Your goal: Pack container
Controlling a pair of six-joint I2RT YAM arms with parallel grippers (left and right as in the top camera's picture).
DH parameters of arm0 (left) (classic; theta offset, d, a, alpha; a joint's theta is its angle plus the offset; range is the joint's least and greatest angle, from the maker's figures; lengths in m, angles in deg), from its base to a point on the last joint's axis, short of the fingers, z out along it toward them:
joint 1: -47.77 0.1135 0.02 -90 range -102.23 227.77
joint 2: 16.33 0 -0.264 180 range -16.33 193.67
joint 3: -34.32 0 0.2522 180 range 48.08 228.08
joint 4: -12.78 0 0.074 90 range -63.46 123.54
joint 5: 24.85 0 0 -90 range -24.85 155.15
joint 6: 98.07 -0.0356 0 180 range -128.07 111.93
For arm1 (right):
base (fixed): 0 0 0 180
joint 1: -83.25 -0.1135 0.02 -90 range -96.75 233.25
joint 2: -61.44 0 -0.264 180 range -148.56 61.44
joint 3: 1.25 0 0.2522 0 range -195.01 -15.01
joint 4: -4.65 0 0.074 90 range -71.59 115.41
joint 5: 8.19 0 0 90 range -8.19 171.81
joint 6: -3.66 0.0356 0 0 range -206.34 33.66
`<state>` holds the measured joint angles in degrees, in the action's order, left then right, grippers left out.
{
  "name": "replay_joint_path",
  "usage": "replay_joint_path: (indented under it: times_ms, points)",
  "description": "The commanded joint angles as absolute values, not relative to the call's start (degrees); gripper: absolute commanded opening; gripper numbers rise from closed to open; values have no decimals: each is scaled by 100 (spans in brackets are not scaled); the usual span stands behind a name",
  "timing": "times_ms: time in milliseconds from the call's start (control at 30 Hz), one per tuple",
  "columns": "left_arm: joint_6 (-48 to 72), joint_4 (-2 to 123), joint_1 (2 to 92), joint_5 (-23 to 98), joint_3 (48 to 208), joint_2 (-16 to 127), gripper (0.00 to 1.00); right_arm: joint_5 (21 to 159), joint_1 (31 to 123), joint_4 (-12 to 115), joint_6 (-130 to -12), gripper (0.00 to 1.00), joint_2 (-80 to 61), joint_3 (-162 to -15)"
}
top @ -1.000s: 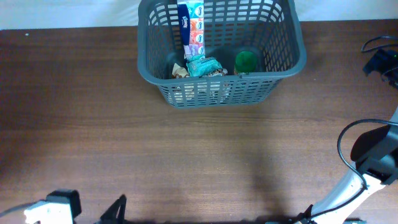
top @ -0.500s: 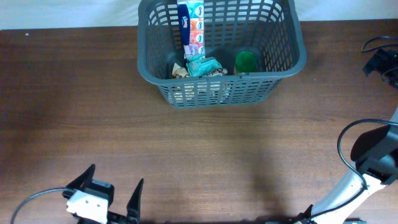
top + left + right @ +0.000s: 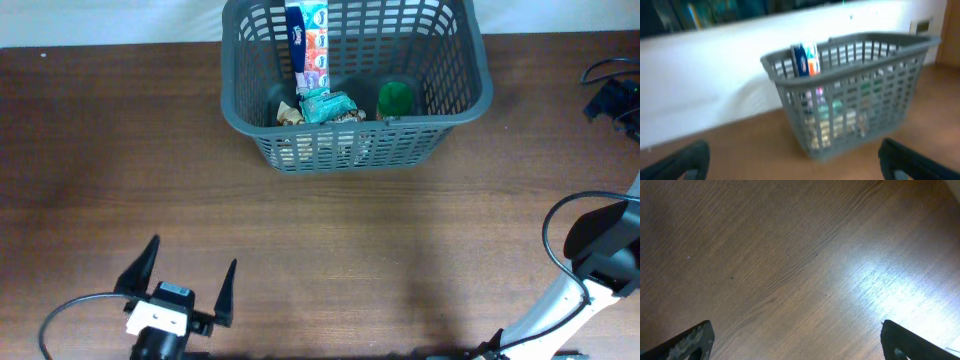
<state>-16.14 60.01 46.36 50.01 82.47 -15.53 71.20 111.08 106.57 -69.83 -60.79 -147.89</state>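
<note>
Container (image 3: 355,150) sits far-centre on desk (image 3: 400,250); tissue pack (image 3: 307,35), teal packet (image 3: 328,105) and green jar (image 3: 395,98) inside. Left pincer (image 3: 193,252) wide, empty, well short of it. Right pincer (image 3: 796,336) wide, empty, over wood. We judge packing near done; next we need another item to grab, else pull back.

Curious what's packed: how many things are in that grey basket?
4 visible: tall colourful pack at the back, teal packet before it, green-lidded jar on the right, tan item beside the packet. More may hide underneath.

Open tabletop (image 3: 300,230) in front of container (image 3: 350,130) and to both sides. Inside container: tissue pack (image 3: 307,40), teal packet (image 3: 328,105), green jar (image 3: 396,98) toward front-right; back-right free.
</note>
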Motion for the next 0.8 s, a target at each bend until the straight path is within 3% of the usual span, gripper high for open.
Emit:
replay_joint_path:
  times_ms: [0, 500, 767]
  points:
    - [-2071, 5472, 4673, 4881, 7830, -1601, 99, 7109, 11130, 10642, -6933, 99, -6075, -14754]
    - [-1494, 2480, 4673, 5014, 5686, -1601, 99, 7111, 11130, 10642, -6933, 99, -6075, -14754]
    - [-1492, 2032, 4689, 5604, 5299, -1601, 99, 7111, 11130, 10642, -6930, 99, -6075, -14754]
